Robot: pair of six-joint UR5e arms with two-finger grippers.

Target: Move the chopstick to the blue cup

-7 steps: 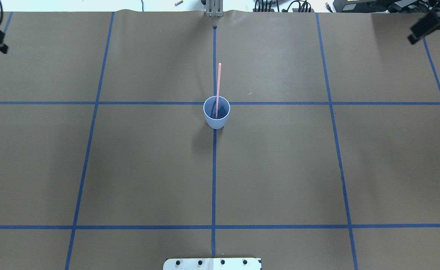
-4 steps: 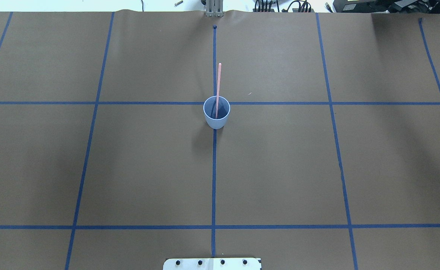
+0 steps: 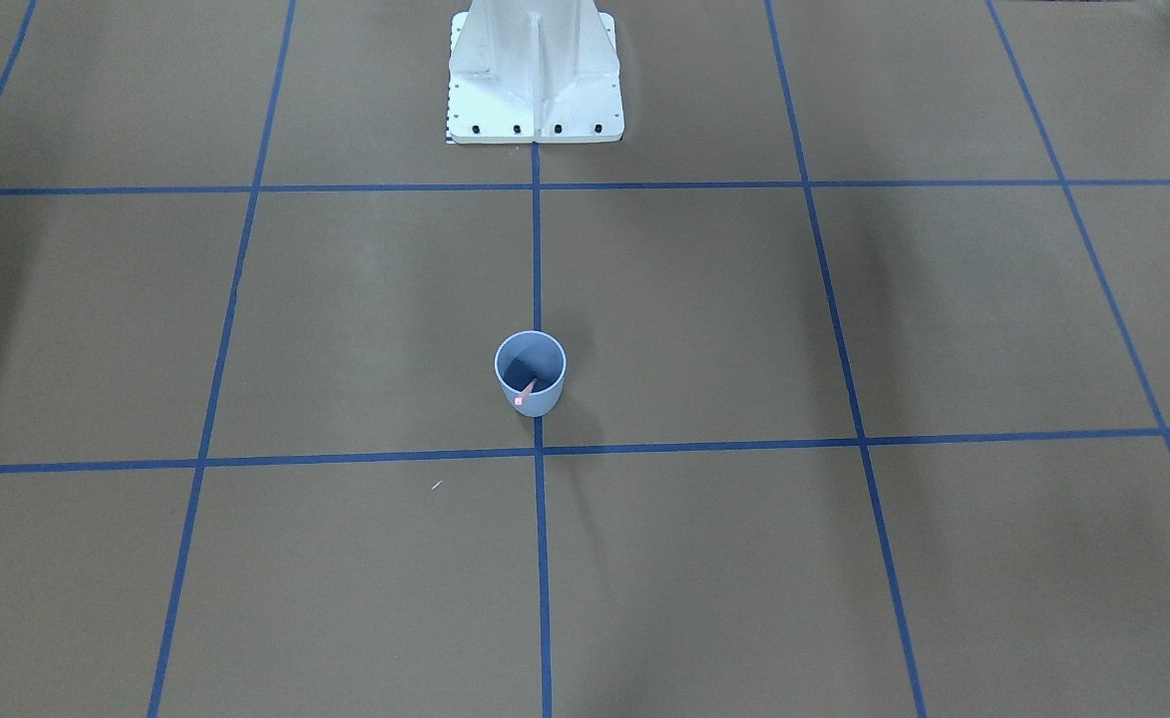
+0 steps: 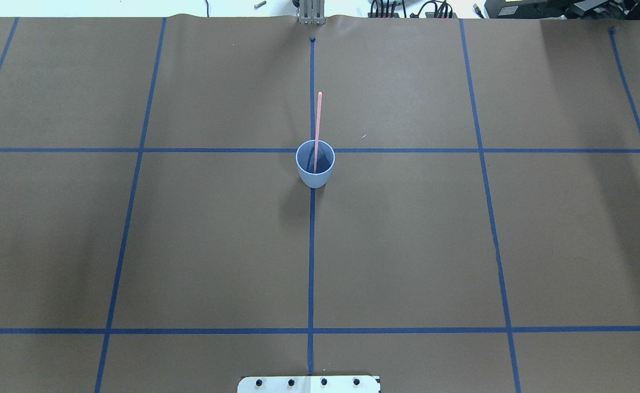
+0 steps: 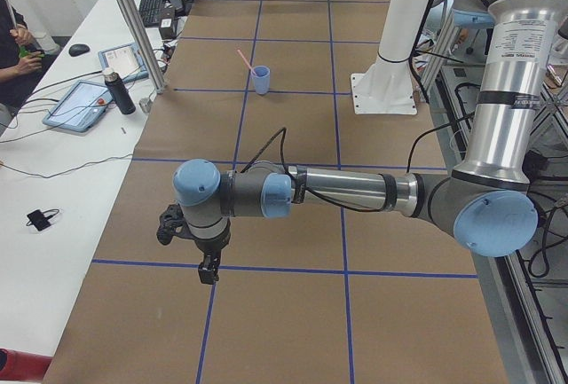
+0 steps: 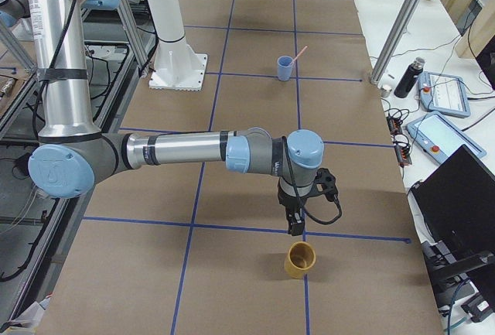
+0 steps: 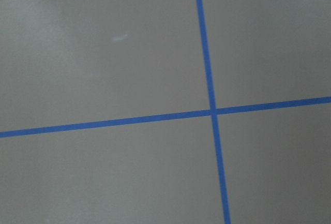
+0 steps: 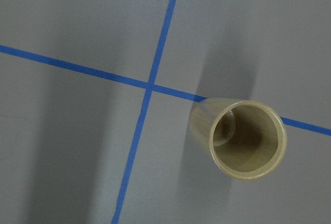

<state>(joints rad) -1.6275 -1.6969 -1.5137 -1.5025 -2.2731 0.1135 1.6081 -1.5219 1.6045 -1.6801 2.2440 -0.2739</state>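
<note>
Overhead exterior: chopstick stood in the blue cup, middle of the table, leaning toward the far edge. Left gripper and right gripper hung near opposite ends, and I couldn't tell their grip. Best kept clear of the cup.

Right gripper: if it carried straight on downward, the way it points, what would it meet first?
Probably the brown table cover near the blue tape crossing, just beside the tan cup. The right gripper points down; depth is unclear, so the cup's rim cannot be ruled out.
</note>
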